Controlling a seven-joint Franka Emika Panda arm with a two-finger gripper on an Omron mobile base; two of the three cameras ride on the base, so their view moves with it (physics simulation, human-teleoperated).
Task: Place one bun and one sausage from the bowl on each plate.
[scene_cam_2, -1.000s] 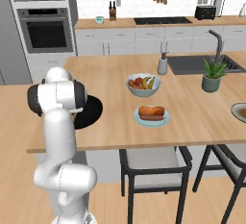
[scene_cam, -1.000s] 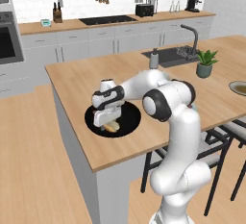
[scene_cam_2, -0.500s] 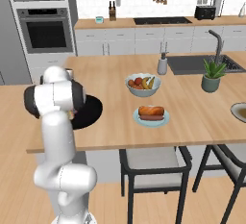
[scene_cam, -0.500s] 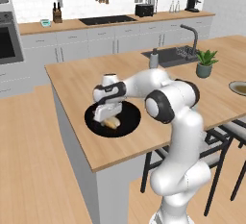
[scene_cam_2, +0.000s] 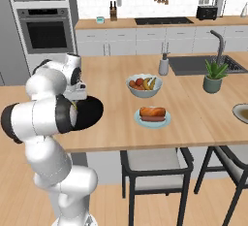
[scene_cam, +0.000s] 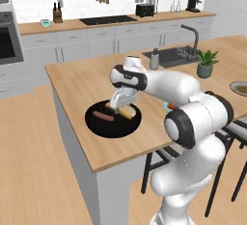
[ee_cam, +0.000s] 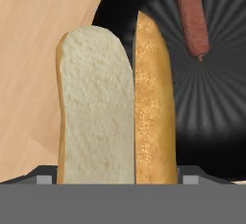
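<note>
Where the long wooden island counter (scene_cam: 82, 79) runs through the white kitchen, the wide black bowl (scene_cam: 112, 120) sits near its front edge, with grey cabinets, a dark cooktop, a toaster and a coffee machine along the back wall. A sink with a black faucet (scene_cam: 190, 35) is set into the island, and a small potted plant (scene_cam: 206, 63) stands just beside it.

In the left base view the gripper (scene_cam: 120, 107) hangs low over the bowl, right at a bun (scene_cam: 126, 112), while a sausage (scene_cam: 103, 116) lies apart from it on the bowl's dark floor. The hand view brings the bun (ee_cam: 115, 107) close — split open, one half showing white crumb, the other a seeded golden crust — lying between the two finger bases, which stand wide to either side of it. Whether the fingers actually press on it cannot be told. The sausage (ee_cam: 191, 14) shows at the upper right of that view, well clear of the bun.

The right base view adds what the arm hides on the other side: a light blue plate (scene_cam_2: 141, 121) already carrying a bun and sausage, a pale bowl of fruit (scene_cam_2: 144, 85) behind it, and the olive-brown plate (scene_cam_2: 241, 112) at the far right edge of the counter.
</note>
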